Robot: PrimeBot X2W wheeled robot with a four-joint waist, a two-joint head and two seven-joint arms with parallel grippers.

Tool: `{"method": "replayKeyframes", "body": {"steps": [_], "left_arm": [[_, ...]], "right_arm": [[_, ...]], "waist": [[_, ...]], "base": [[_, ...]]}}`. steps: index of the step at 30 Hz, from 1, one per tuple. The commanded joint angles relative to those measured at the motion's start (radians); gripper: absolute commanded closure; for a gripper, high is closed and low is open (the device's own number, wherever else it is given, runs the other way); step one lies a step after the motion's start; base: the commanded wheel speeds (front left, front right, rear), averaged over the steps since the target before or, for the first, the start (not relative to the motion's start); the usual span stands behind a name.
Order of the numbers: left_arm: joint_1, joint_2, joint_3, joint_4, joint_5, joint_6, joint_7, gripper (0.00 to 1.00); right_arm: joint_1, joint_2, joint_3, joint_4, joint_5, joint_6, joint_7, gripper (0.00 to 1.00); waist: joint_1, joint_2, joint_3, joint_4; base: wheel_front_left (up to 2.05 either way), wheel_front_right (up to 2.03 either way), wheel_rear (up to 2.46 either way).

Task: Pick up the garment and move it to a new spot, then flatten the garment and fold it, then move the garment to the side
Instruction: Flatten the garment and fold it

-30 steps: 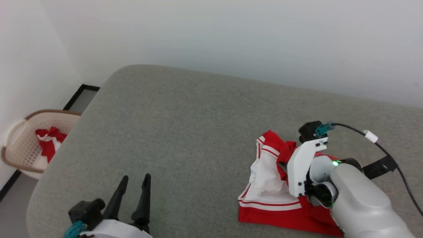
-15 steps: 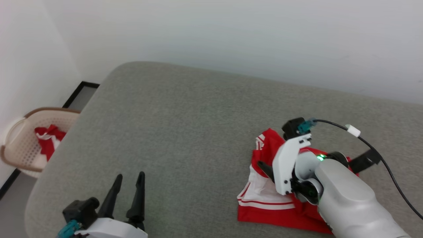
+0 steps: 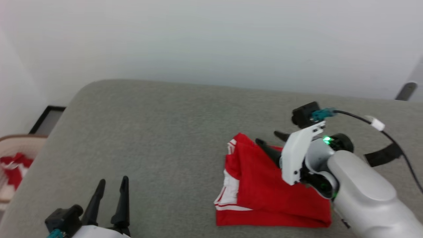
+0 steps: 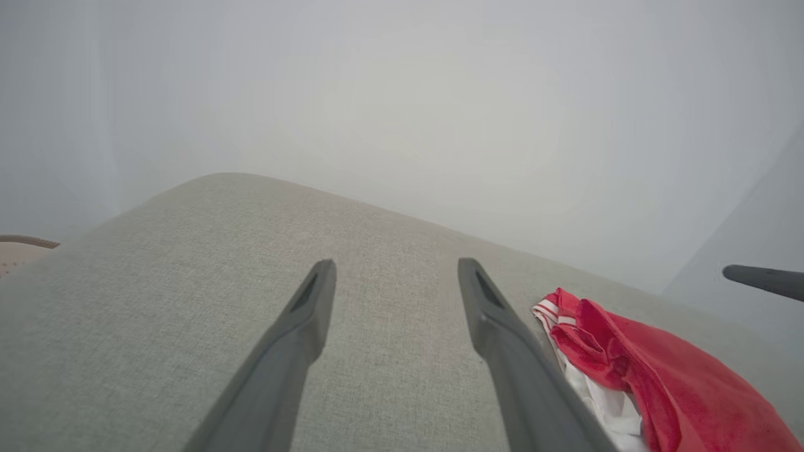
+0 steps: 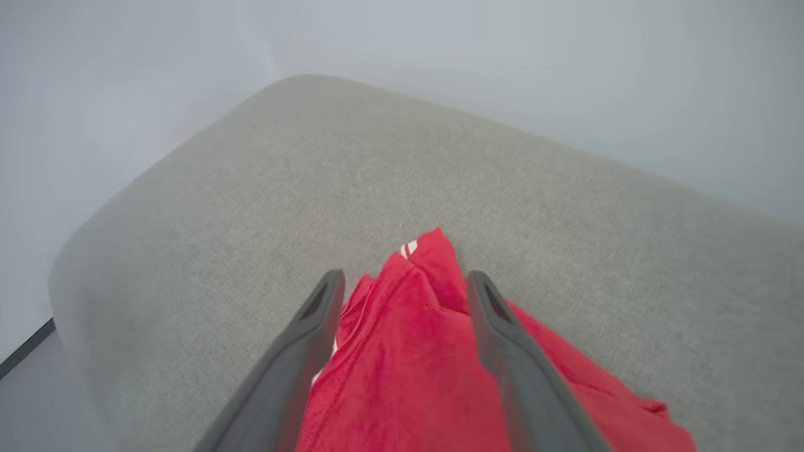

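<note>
The garment (image 3: 264, 191) lies folded on the right, near part of the grey table (image 3: 158, 132), with a white sleeve end at its left edge. The right gripper (image 3: 267, 137) is over its far edge, the fingers wide apart, gripping nothing. The left gripper (image 3: 113, 180) is at the near left, also wide open and empty, well apart from the garment.

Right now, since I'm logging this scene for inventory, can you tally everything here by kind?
red T-shirt: 1
red-and-white cloth bundle, in the basket: 1
beige basket: 1
grey table: 1
pincers, left pincer and right pincer, both open: 2
Total: 6
</note>
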Motion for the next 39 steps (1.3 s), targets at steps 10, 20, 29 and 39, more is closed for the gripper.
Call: {"method": "replayKeyframes", "body": {"steps": [10, 20, 29, 39], "left_arm": [[0.061, 0.015, 0.042, -0.059, 0.049, 0.013, 0.001, 0.00], [0.114, 0.023, 0.077, -0.078, 0.084, 0.020, 0.001, 0.00], [0.148, 0.027, 0.104, -0.073, 0.096, 0.010, 0.001, 0.00], [0.170, 0.018, 0.148, -0.069, 0.104, 0.000, 0.001, 0.00]], "right_arm": [[0.102, -0.149, -0.025, -0.158, -0.036, -0.001, -0.185, 0.00], [0.260, -0.250, -0.126, -0.223, -0.094, -0.001, -0.420, 0.00], [0.422, -0.284, -0.258, -0.300, -0.161, -0.001, -0.521, 0.00], [0.649, -0.207, -0.491, -0.431, -0.283, -0.001, -0.535, 0.00]], "waist": [[0.0000, -0.0001, -0.046, -0.145], [0.0000, -0.0001, -0.060, -0.207], [0.0000, -0.0001, -0.068, -0.220], [0.0000, -0.0001, -0.084, -0.210]], "base": [[0.00, 0.00, 0.00], [0.00, 0.00, 0.00], [0.00, 0.00, 0.00], [0.00, 0.00, 0.00]]}}
